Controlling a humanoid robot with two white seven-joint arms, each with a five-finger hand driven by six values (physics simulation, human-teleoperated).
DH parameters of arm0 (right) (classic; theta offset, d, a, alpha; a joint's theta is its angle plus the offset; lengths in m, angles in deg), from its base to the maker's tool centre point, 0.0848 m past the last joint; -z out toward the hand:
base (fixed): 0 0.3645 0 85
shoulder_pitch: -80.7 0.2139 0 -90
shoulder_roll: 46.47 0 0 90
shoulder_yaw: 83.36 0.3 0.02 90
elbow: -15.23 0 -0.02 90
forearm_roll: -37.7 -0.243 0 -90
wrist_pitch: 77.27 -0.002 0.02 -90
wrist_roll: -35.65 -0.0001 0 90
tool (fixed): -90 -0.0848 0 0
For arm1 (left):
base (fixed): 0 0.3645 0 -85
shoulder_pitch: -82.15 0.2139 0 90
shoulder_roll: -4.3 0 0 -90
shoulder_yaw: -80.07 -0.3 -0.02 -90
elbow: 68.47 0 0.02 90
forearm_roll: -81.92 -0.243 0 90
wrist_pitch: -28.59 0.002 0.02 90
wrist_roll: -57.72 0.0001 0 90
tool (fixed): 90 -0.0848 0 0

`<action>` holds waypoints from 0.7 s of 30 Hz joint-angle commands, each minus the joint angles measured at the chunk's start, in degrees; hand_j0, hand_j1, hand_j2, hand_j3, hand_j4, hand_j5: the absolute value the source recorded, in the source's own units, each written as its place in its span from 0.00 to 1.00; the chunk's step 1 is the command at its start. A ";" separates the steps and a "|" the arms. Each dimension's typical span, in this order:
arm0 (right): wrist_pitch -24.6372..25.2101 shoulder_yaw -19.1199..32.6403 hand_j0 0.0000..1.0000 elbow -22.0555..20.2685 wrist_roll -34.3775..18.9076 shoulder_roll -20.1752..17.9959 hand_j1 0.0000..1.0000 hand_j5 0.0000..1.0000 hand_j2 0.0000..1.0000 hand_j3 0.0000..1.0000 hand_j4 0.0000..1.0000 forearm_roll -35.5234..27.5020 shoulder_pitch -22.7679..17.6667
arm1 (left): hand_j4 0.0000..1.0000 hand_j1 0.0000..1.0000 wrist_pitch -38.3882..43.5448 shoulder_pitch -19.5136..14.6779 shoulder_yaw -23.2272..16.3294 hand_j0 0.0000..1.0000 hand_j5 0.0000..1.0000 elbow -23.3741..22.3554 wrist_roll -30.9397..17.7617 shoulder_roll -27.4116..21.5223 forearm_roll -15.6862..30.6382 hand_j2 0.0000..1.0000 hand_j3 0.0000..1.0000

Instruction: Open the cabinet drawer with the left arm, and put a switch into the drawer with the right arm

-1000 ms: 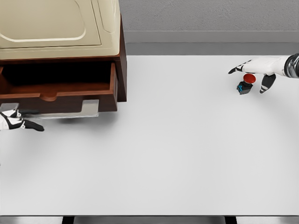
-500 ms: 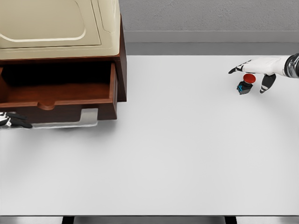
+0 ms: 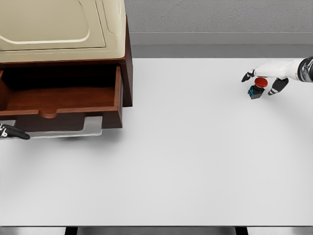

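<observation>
The brown cabinet with a cream top stands at the back left. Its drawer is pulled out toward me and nothing shows inside it. Only a small part of my left hand shows at the left edge, just below the drawer front and overlapping its grey handle. The switch, a small black block with a red round button, rests on the white table at the far right. My right hand hovers over it, fingers on its left and thumb on its right, partly curled and not touching it.
A grey metal piece hangs under the drawer front at its right end. The grey wall runs along the table's far edge. The table's near edge lies at the bottom of the view.
The drawer came out a little further. My left hand drew back left, mostly out of view. My right hand's fingers curled in closer around the switch, which stayed put.
</observation>
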 commanded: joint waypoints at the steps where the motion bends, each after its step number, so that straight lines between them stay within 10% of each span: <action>1: 0.14 0.11 0.82 0.31 0.02 0.09 0.82 0.82 0.82 0.82 0.82 -0.22 0.00 | 1.00 1.00 3.99 -7.70 -0.13 1.00 1.00 -0.63 0.94 -0.36 5.66 1.00 1.00; 21: 0.14 0.11 0.58 0.75 0.02 0.17 0.58 0.58 0.58 0.58 0.58 -0.31 0.00 | 1.00 1.00 3.99 -9.89 2.77 1.00 1.00 -0.54 0.94 -0.36 8.29 1.00 1.00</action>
